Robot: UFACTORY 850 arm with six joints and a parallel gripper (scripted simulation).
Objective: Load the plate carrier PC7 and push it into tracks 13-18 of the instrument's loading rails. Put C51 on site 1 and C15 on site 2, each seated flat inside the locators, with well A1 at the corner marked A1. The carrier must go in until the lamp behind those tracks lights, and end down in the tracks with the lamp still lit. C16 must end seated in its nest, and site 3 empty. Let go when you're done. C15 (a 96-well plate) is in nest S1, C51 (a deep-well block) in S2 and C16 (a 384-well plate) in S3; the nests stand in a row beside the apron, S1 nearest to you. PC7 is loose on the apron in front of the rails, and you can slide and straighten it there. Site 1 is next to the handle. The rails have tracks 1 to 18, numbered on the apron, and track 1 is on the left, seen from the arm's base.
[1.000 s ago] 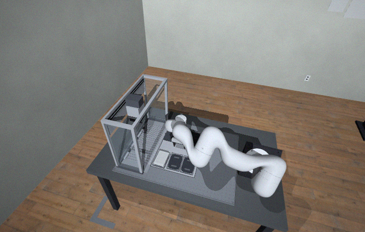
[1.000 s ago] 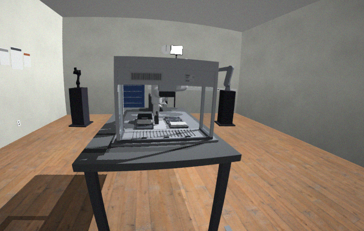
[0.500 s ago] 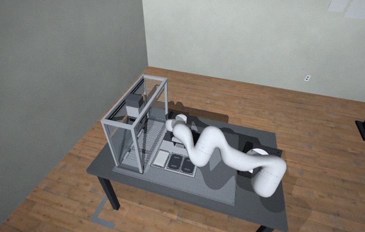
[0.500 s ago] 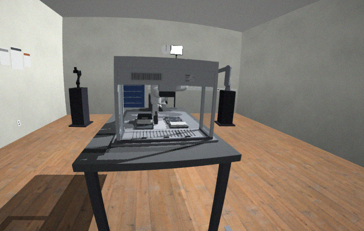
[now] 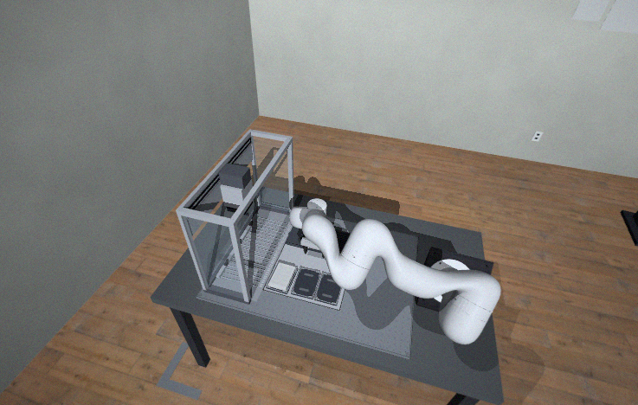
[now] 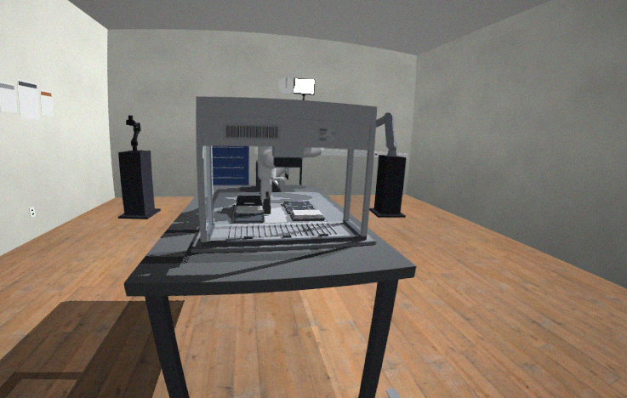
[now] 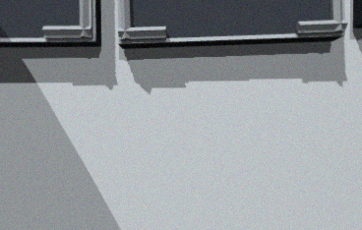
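- Jaws of the white arm's gripper (image 5: 306, 245) stood spread wide, holding nothing, above the pale grey apron (image 7: 232, 157).
- Dark plate carrier (image 7: 232, 20) with raised pale corner locators (image 7: 143, 33) lay on the apron, near the glass-walled instrument frame (image 5: 240, 252).
- Three nests (image 5: 306, 283) sat in a row beside that frame on the dark grey tabletop (image 5: 452, 363).

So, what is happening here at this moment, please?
A white robot arm reaches over the grey table toward the glass-walled instrument. Its gripper is open and holds nothing; the fingers do not show in any view. The wrist camera looks down on the edge of the plate carrier, where two sites with corner locators appear empty. Three plates are in the nests beside the apron, so loading has not begun.
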